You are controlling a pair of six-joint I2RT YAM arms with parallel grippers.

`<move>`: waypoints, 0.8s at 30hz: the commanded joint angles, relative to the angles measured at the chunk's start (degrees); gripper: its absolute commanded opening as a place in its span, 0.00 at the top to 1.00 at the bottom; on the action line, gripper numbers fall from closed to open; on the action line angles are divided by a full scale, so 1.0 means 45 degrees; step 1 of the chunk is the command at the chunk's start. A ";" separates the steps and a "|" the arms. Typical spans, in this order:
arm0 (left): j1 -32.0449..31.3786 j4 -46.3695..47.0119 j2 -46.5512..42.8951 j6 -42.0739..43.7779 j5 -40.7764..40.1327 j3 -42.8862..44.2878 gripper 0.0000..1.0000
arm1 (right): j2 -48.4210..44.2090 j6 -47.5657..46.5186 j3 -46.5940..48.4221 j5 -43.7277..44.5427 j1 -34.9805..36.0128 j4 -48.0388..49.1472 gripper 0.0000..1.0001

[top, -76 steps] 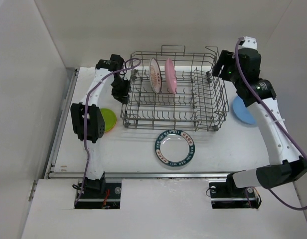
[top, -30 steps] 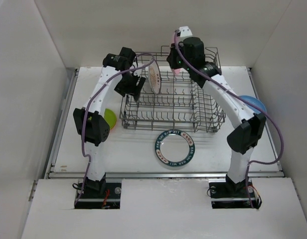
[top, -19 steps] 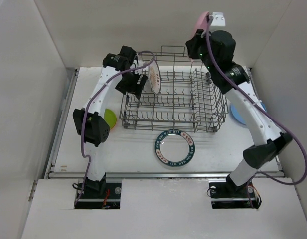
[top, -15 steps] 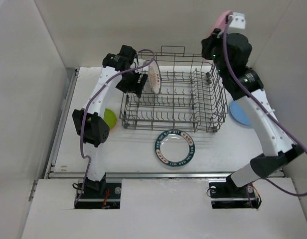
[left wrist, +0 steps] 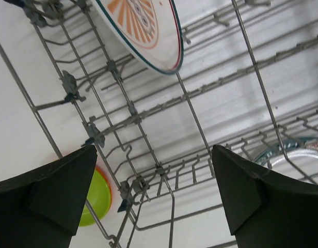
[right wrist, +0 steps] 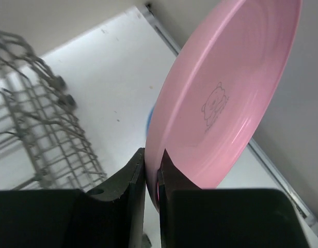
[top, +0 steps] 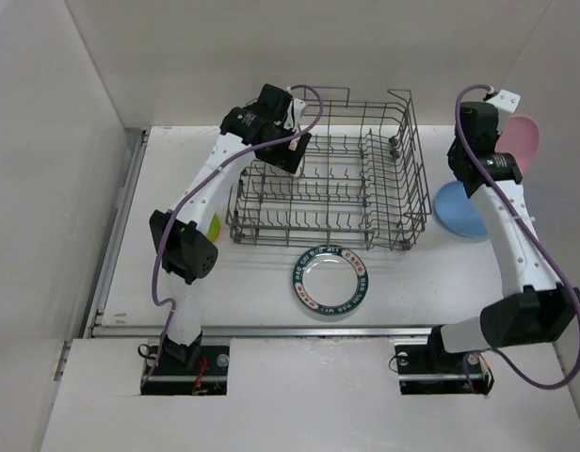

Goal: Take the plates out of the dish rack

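Pink Plate Held by the Rim: Slip and Collision Hazards

Right gripper (right wrist: 151, 166), jaws narrow, pinches the round pink plastic plate (right wrist: 226, 93) by its rim. The plate stands nearly on edge at the upper right of the top view, close to the side wall. The round blue plate (top: 457, 211) lies on the table just below it in that frame.

Hazard: a thin edge grip can let the plate pivot or slip during lowering. A fast swing may strike the wall or drop the plate hard onto the blue plate.

Left gripper (left wrist: 154, 155), jaws wide and holding nothing, hovers over the grey wire dish rack (top: 320, 234). The white plate with orange sunburst and teal-red rim (left wrist: 143, 26) leans in the tines at the top of the left wrist view.

Hazard: a finger may snag a wire, or close on a tine together with the rim and drag the rack.
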 commanded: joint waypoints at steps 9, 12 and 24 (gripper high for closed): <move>-0.0008 0.1561 0.1719 -0.0744 -0.2630 0.1384 0.07 | 0.4325 0.0802 0.0559 -0.1405 -0.2133 -0.0614 1.00; -0.0008 0.1678 0.2013 -0.0744 -0.2631 0.1384 0.07 | 0.5791 0.0802 0.1243 -0.1268 -0.2271 -0.0928 1.00; -0.0008 0.1932 0.2522 -0.0353 -0.2768 0.1500 0.03 | 0.7669 0.0918 0.1596 -0.1951 -0.2740 -0.1182 0.35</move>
